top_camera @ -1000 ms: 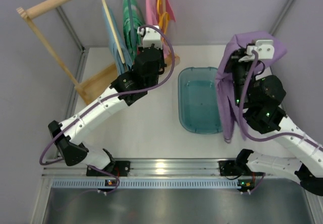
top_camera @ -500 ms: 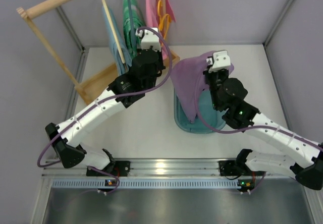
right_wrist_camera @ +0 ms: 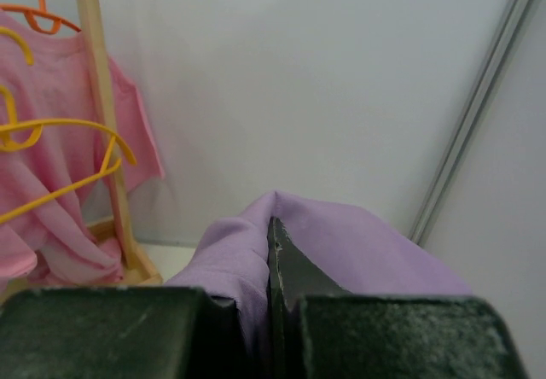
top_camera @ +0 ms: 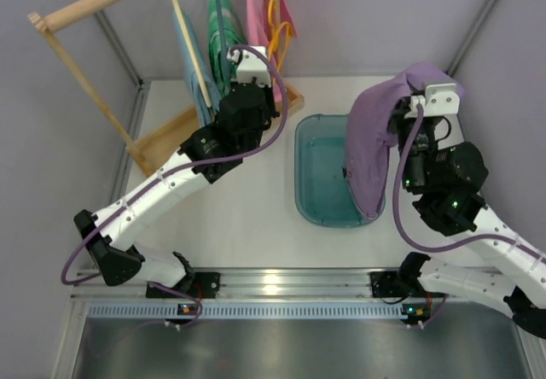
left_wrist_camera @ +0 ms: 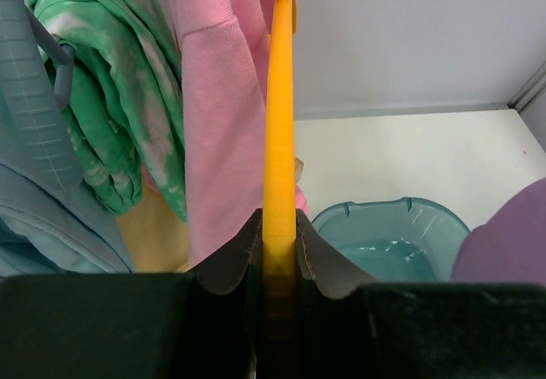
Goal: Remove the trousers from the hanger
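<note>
I'm looking down on the white tabletop (top_camera: 239,217), with the wooden rack (top_camera: 94,3) leaning over its far left corner. Over the right side, my right arm has the lilac trousers (top_camera: 371,140) lifted up. The cloth is draped over the wrist and hangs down across the right rim of the teal tub (top_camera: 320,174) in the middle of the tabletop. The trousers are well apart from the yellow hanger (left_wrist_camera: 278,97), which is at the rack beside the pink garment (left_wrist_camera: 217,97) and the green garment (left_wrist_camera: 128,80). My left gripper (left_wrist_camera: 279,234) is clamped on the hanger's frame, and my right gripper (right_wrist_camera: 275,259) is pinched tight on a fold of the trousers.
</note>
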You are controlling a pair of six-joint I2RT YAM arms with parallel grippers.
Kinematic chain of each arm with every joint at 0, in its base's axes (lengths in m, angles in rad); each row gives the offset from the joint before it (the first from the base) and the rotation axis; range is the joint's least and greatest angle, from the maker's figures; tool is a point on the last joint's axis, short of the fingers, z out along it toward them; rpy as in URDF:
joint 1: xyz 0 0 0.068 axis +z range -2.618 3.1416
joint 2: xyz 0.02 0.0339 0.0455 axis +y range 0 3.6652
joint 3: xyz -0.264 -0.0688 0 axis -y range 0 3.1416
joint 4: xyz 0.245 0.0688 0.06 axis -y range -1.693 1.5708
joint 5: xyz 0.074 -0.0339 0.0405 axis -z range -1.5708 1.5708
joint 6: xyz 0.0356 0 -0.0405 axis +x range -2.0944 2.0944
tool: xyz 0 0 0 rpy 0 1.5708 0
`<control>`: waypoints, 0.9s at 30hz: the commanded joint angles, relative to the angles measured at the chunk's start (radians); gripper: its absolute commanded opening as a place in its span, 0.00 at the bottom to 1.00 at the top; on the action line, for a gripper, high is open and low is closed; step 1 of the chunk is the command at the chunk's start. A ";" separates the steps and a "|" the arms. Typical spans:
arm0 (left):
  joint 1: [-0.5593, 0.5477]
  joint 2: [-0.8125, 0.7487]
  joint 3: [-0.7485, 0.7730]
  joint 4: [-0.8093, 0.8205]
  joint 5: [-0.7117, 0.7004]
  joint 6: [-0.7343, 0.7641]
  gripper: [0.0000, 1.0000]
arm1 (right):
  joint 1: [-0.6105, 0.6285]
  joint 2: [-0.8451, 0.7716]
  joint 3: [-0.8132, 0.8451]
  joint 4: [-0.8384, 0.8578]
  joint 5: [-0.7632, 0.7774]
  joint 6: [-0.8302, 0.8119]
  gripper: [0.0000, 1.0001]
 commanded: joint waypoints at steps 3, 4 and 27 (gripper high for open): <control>0.000 -0.045 0.003 0.036 0.023 -0.016 0.00 | -0.007 0.059 -0.011 0.144 -0.052 -0.122 0.00; 0.000 -0.045 0.003 0.035 0.024 -0.016 0.00 | -0.007 0.072 -0.041 0.170 -0.052 -0.170 0.00; -0.008 -0.073 -0.006 0.036 0.040 -0.020 0.00 | 0.093 0.300 -0.376 0.419 0.047 -0.003 0.00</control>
